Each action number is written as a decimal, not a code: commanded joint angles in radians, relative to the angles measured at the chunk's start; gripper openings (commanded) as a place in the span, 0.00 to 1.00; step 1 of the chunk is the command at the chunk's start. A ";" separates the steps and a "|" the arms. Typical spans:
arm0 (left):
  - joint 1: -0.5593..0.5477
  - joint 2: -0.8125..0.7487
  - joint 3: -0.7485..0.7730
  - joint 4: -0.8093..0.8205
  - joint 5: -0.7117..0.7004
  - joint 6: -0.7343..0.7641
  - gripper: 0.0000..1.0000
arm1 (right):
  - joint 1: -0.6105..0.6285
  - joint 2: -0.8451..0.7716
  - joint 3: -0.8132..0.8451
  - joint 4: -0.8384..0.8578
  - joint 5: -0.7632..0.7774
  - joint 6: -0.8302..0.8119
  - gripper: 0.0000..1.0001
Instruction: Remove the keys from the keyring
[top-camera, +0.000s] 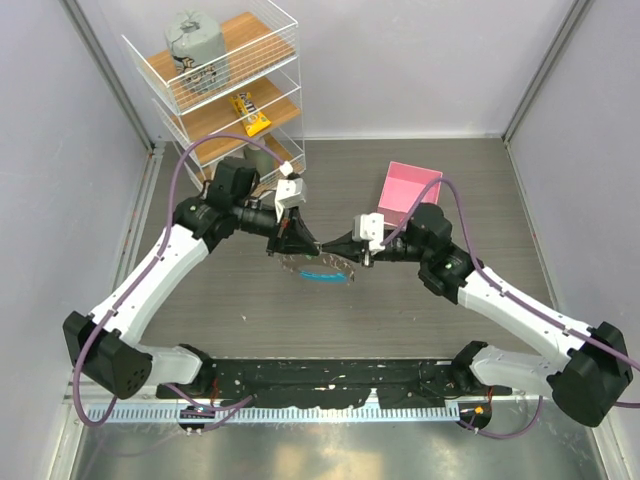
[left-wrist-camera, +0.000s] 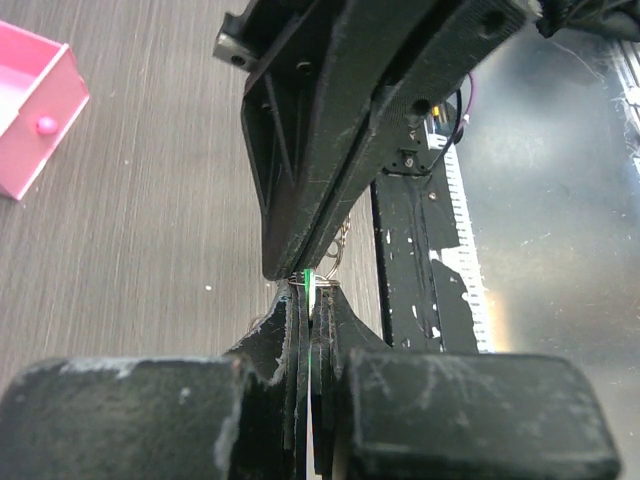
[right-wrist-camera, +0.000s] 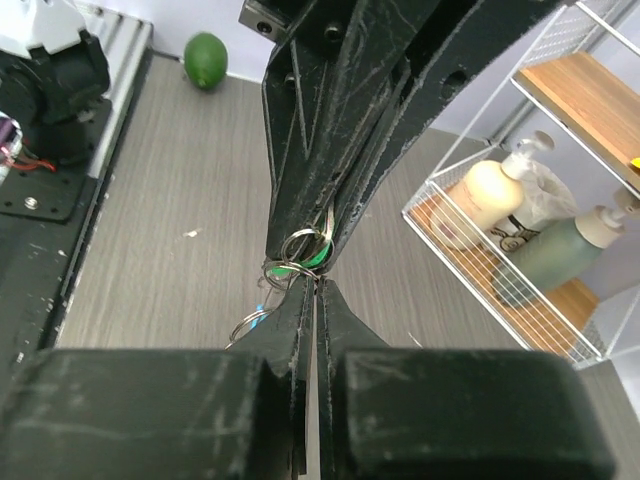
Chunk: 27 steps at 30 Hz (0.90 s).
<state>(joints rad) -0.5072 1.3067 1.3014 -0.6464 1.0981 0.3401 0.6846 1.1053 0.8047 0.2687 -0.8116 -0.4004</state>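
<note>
Keys (right-wrist-camera: 312, 258) are pinched by the closed left fingers (left-wrist-camera: 270, 350), the keyring (top-camera: 318, 272) by the closed right fingers (right-wrist-camera: 345, 325); either may be dropped if pulled unevenly.

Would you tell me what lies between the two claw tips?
The green-headed key on the keyring, gripped where left claw and right claw meet; clearest in the right wrist view.

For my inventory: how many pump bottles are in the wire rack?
2. A cream plastic pump bottle and a grey-green pump bottle beside it, on one wooden shelf; others may be hidden.
</note>
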 joint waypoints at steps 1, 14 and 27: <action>-0.004 0.019 0.064 0.068 -0.061 0.000 0.00 | 0.098 -0.036 0.051 -0.172 0.118 -0.150 0.05; -0.004 -0.009 0.041 0.089 -0.029 0.039 0.00 | 0.156 -0.070 -0.018 -0.079 0.356 -0.164 0.45; -0.011 -0.083 -0.027 0.140 0.048 0.086 0.00 | -0.037 0.002 -0.022 0.099 -0.063 0.106 0.26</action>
<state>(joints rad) -0.5121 1.2770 1.2667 -0.5915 1.0634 0.4019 0.6830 1.1027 0.8051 0.2481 -0.7170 -0.4114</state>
